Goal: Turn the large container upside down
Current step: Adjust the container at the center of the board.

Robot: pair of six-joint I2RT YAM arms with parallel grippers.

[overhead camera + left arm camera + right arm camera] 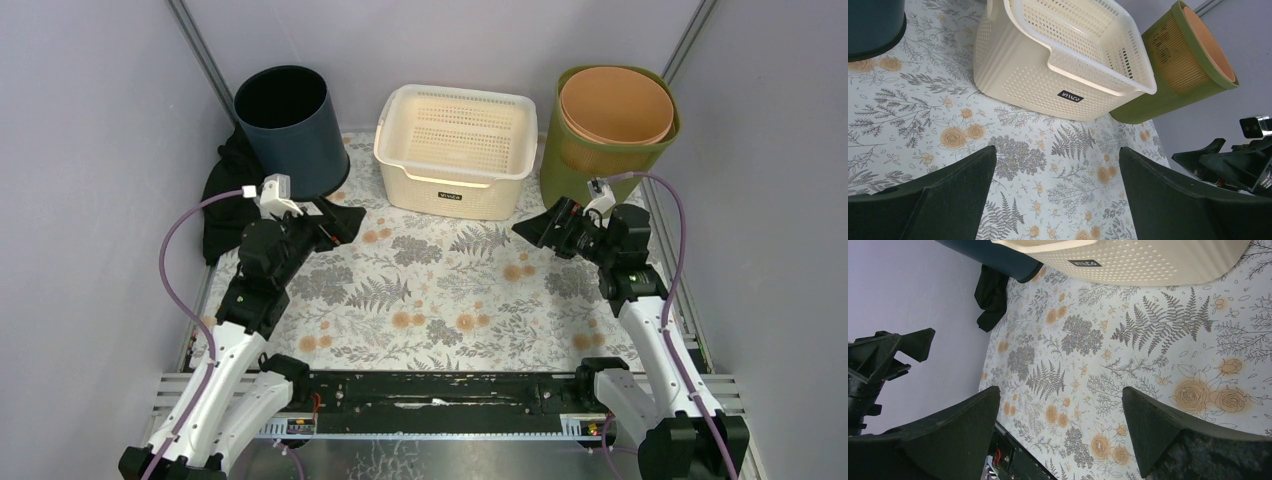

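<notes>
Two robot arms faced a row of three containers on a table (450, 300) covered in a floral-print cloth. The large container (452, 188), a cream perforated basket with a small dark label on its front wall, stood upright and open side up at upper centre of the overhead frame, between a dark blue bin (296, 140) at upper left and an olive-green bin (580, 165) at upper right. An orange bin (615, 105) sat nested inside the green one. A black cloth (222, 195) lay bunched against the left wall beside the blue bin. The left end effector (345, 225), at middle left, hung above the cloth with its fingers spread wide apart and nothing between them. The right end effector (533, 225), at middle right, was likewise wide apart and empty. Both stood clear of the basket.
</notes>
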